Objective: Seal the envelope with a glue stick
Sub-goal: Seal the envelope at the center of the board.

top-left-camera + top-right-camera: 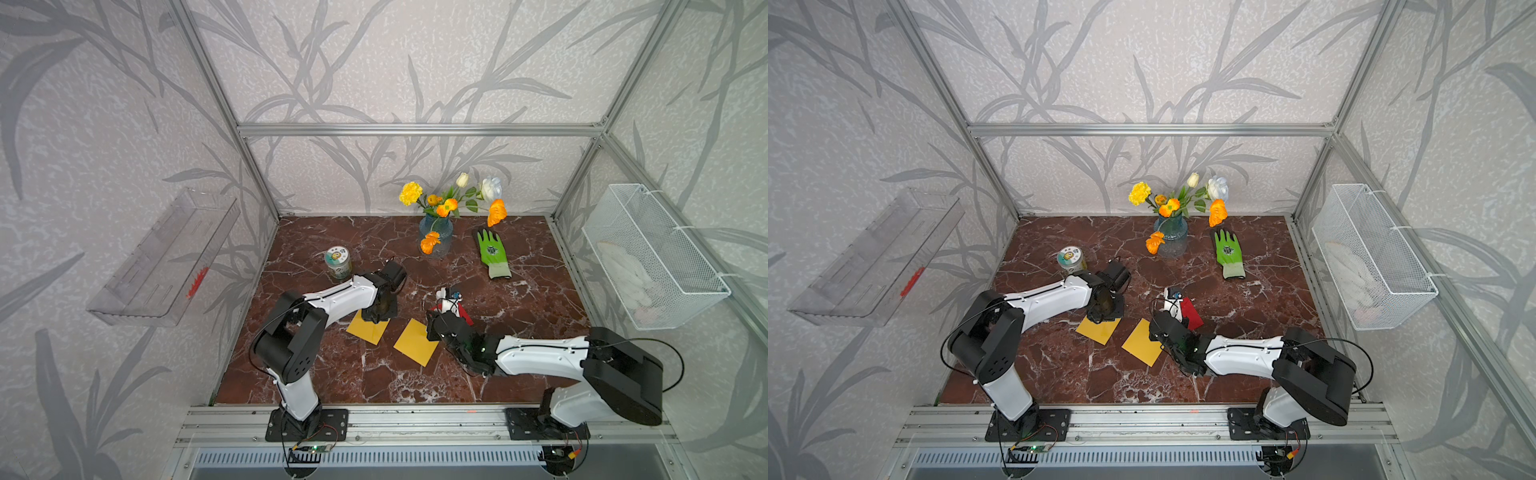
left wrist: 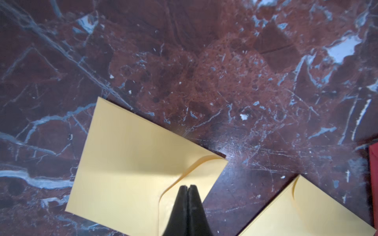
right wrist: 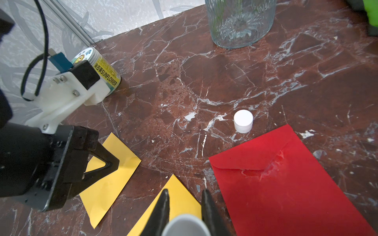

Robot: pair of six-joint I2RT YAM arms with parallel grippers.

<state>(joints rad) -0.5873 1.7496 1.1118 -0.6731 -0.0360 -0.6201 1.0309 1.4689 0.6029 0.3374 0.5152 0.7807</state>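
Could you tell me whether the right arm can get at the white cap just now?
Reaching it, likely yes: nothing stands between them on the tabletop. Grasping the cap, probably not, since the right gripper is shut on the glue stick.

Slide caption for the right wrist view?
Right gripper holds the uncapped glue stick; its white cap stands beside the red envelope.

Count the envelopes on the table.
3. First yellow envelope lies below the left fingers. Second yellow envelope lies between it and the red envelope, which lies by the white cap. None seems hidden.
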